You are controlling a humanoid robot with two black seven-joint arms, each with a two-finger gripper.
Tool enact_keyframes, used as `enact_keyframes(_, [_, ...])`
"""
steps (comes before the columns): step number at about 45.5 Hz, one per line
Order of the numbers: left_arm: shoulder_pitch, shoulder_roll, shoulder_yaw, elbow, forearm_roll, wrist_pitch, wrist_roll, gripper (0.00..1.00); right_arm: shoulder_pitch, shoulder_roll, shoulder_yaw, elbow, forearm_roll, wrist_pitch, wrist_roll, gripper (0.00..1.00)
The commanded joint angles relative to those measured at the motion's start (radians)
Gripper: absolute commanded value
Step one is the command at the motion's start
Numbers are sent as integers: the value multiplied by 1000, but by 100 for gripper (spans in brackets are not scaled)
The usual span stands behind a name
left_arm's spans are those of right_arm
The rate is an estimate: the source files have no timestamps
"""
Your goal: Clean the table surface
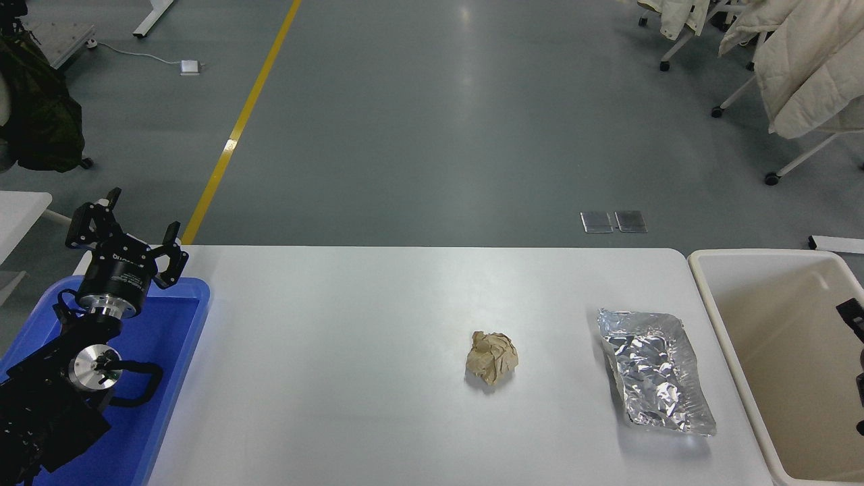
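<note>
Table surface [351,378] lies well apart from right fingers [852,315].

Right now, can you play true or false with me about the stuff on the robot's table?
1. A crumpled brown paper ball lies on the table surface. True.
2. The foil tray sits inside the cream bin. False: it lies on the table, beside the bin.
3. The left hand is above the far end of the blue tray. True.
4. The paper ball touches the foil tray. False: bare table shows between them.
5. The right hand is squeezing the paper ball. False: it is over the bin, at the picture's edge.
</note>
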Motion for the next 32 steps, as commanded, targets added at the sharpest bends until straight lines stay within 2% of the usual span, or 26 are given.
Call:
enact_keyframes(1, [0, 0, 0, 0, 0, 0, 0, 100, 98, -218, 21, 309, 35, -3, 1, 100])
enact_keyframes(11, [0, 0, 0, 0, 0, 0, 0, 100, 121, -366, 289, 615, 33, 1, 1, 100])
enact_keyframes(16, [0, 0, 0, 0, 0, 0, 0, 100, 119, -406, 354, 757, 33, 4, 1, 100])
enact_keyframes(32, [0, 0, 0, 0, 0, 0, 0, 100, 99, -382, 437, 995, 15, 21, 11, 100])
